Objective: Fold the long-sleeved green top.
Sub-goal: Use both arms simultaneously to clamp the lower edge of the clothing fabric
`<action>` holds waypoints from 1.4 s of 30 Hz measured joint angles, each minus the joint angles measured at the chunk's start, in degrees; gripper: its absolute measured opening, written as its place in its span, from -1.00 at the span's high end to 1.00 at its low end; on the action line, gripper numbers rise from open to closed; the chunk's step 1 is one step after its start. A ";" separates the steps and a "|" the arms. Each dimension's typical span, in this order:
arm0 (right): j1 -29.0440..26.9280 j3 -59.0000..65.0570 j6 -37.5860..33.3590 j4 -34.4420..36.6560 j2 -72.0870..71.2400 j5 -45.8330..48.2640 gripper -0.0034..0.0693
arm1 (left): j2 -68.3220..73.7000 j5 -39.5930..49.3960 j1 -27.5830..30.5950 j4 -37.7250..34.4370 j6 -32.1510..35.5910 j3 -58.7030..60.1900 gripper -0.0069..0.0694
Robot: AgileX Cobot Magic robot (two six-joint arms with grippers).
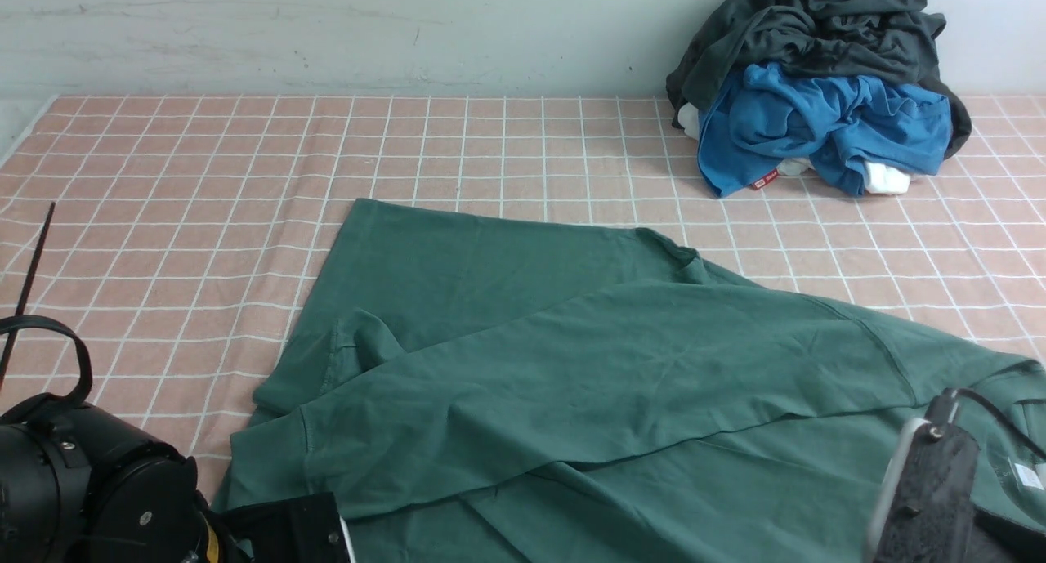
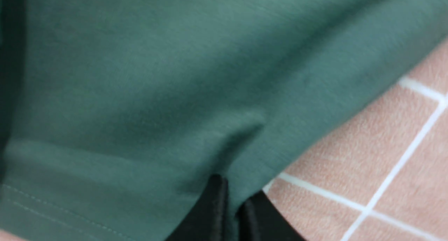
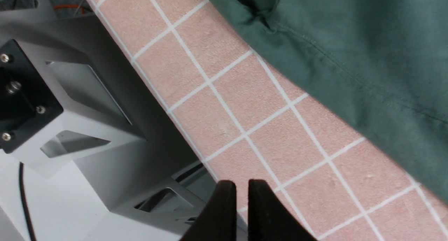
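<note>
Green top (image 1: 458, 261): spread on the tabletop (image 1: 204, 179) ahead of both grippers, one sleeve (image 1: 588, 359) laid across the body. Its near edge reaches the left gripper.
Left gripper (image 2: 233, 195): pinching the top close to its edge; the cloth puckers right at the tips.
Right gripper (image 3: 241, 185): pressed together on nothing, over bare tabletop. The top's stitched edge runs beside it, not touching.
Risk, slip: the left bite looks shallow, so a quick lift could pull the cloth out of the pinch.
Risk, skew: only one side is held. Carrying that corner alone would likely drag the body and leave a crooked crease.
Risk, sleeve: it lies loose on top, so a pull from under it may slide or bunch it.
Risk, right side: if it closes where it is now, it gets nothing; it has to reach the edge first.
Pile of clothes (image 1: 817, 97): far ahead of the right gripper, well apart from the top. Probably only a problem on a wide swing.
</note>
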 joint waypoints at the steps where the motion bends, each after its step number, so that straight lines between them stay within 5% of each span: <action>1: 0.00 0.00 -0.86 -0.63 0.00 0.00 0.76 | 0.05 0.28 0.00 -0.08 -1.18 0.01 0.80; 8: 0.00 0.00 -8.43 -1.79 0.00 -0.95 0.41 | 0.00 5.75 0.00 -0.41 -9.01 -0.37 0.80; 14: 0.00 3.52 -14.47 -9.34 4.40 -8.64 -0.29 | -3.53 8.02 0.00 -0.47 -10.88 -0.37 0.80; 22: 0.00 9.94 -14.47 -22.34 16.13 -24.38 -0.40 | -8.03 8.97 0.00 -0.47 -11.27 -0.37 0.80; 33: 0.36 9.18 -13.43 -26.36 25.77 -28.28 -0.12 | -8.31 8.97 0.00 -0.47 -11.29 -0.37 0.80; 42: 0.36 9.63 -13.22 -28.26 23.76 -28.08 0.82 | -8.31 8.92 0.00 -0.47 -11.29 -0.37 0.80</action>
